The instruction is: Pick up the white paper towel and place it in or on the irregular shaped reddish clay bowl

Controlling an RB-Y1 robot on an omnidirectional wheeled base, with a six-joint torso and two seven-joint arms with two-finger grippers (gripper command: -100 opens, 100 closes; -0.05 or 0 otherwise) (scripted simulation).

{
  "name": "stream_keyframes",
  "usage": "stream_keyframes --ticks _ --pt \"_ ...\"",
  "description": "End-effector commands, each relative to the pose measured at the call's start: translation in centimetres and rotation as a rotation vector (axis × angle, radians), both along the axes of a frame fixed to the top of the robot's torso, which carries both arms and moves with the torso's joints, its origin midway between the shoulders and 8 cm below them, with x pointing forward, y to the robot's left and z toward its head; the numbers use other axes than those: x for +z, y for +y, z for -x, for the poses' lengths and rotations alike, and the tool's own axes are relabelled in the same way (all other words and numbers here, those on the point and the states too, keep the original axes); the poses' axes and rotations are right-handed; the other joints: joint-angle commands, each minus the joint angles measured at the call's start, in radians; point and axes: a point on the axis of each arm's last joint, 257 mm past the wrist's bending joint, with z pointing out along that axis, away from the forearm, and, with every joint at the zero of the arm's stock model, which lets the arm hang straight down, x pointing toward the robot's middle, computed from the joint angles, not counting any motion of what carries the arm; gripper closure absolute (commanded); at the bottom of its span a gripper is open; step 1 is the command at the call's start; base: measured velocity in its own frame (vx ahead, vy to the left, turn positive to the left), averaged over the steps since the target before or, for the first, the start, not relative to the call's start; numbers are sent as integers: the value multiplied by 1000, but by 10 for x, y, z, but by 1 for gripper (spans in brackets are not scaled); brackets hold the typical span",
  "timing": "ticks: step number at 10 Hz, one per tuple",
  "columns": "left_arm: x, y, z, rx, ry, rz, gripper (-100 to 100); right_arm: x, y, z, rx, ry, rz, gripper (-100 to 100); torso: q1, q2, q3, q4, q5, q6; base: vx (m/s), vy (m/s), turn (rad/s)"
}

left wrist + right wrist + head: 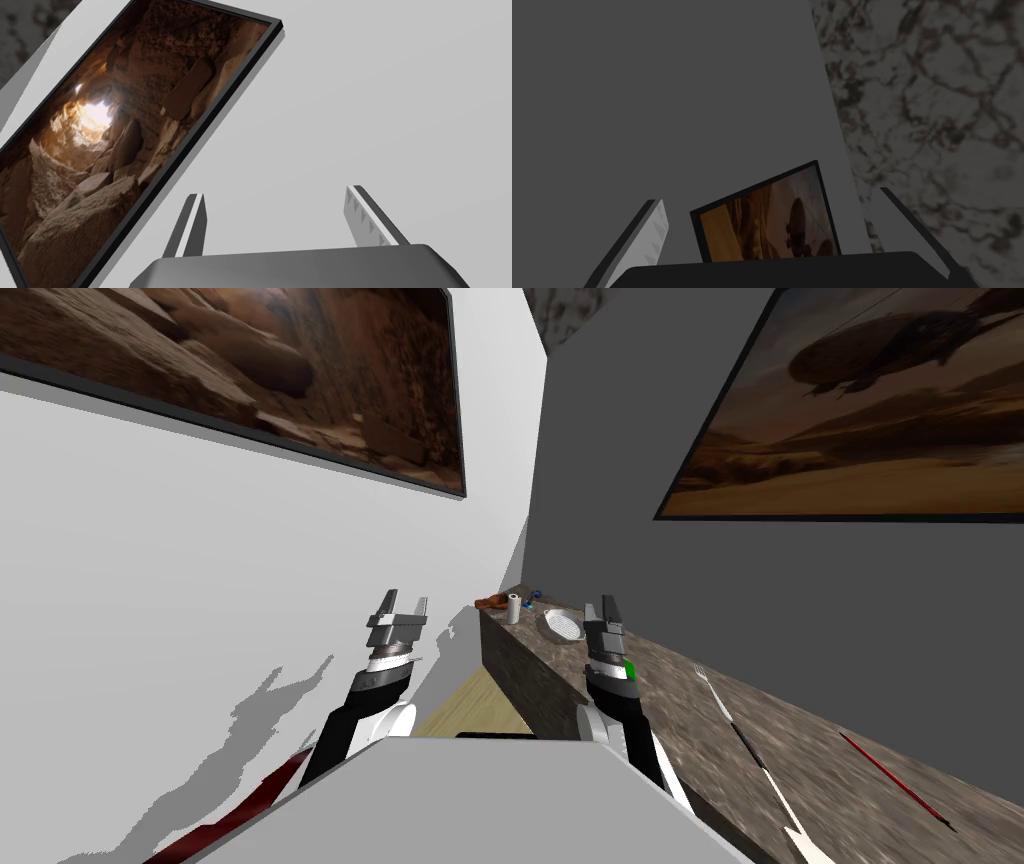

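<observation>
A small white paper towel roll point(513, 609) stands upright near the far end of a long mottled stone counter point(700, 728). Just behind it lies a flat, irregular reddish-brown bowl point(492, 602). My right gripper point(605, 611) is raised over the counter's near edge, well short of the roll, fingers open and empty. My left gripper point(405, 606) hovers beside the counter's end, in front of the white wall, open too. In the wrist views, both the left gripper point(275, 212) and the right gripper point(772, 220) point up at walls with nothing between the fingers.
A white ribbed dish point(562, 626) sits on the counter between the roll and my right gripper. A small blue object point(535, 594) lies at the far end. A fork point(722, 698), a white utensil point(795, 818) and a red stick point(895, 780) lie nearer. Pale floor point(470, 708) runs alongside the counter.
</observation>
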Motion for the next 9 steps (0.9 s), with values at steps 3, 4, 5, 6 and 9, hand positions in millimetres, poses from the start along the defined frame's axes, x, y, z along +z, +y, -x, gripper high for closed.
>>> stream_keyframes --ticks 3,4,5,6,9 --pt "0 0 0 0 0 0 0 -8 9 -4 66 27 40 -100 -2 1 1 0 0 0 -18 -19 39" --pt "0 0 0 0 0 0 0 -13 12 -6 98 43 47 -100 -2 1 1 0 0 0 -29 -26 34" --pt "0 0 0 0 0 0 0 -19 14 -8 131 60 45 -100 -2 2 1 0 0 0 -41 -39 79" --pt "0 0 0 0 0 0 0 -26 15 -11 165 79 36 -100 -3 2 1 1 -1 0 -58 -41 116" --pt "0 0 0 0 0 0 0 -41 14 -16 235 123 -4 -100 -4 4 2 1 -1 0 -65 -50 67"
